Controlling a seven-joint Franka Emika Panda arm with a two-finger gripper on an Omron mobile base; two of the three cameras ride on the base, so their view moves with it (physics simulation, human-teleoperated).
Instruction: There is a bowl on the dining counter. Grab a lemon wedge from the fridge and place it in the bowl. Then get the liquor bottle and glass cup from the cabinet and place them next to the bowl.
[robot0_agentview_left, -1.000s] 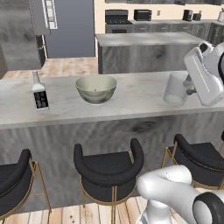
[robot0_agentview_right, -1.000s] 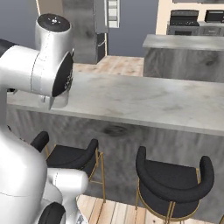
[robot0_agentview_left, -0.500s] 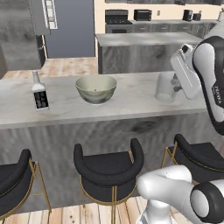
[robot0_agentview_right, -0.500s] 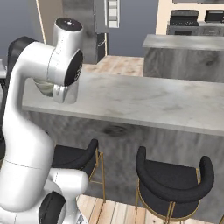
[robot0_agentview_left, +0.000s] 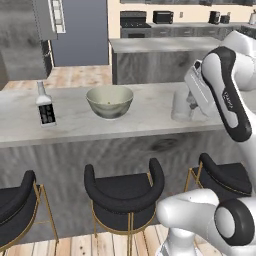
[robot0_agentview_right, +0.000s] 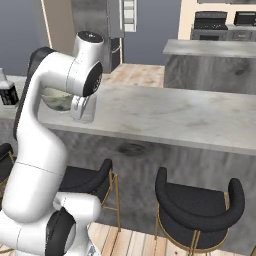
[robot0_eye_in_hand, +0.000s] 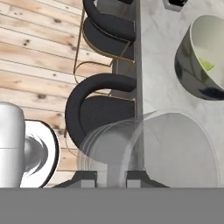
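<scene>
Clear glass, the cup (robot0_agentview_left: 181, 107) hangs in the gripper (robot0_eye_in_hand: 111, 176), whose fingers are clamped on its side, just above the marbled counter (robot0_agentview_left: 145, 112) and near its front edge. The hand view looks down through the cup (robot0_eye_in_hand: 144, 146) at the slab. The bowl (robot0_agentview_left: 109, 101) sits on the counter to the cup's left, well apart from it, with a yellow-green wedge (robot0_eye_in_hand: 206, 65) inside. The bottle (robot0_agentview_left: 46, 106) stands upright farther left. Black stools (robot0_agentview_left: 125, 192) with gold legs line the counter's front.
</scene>
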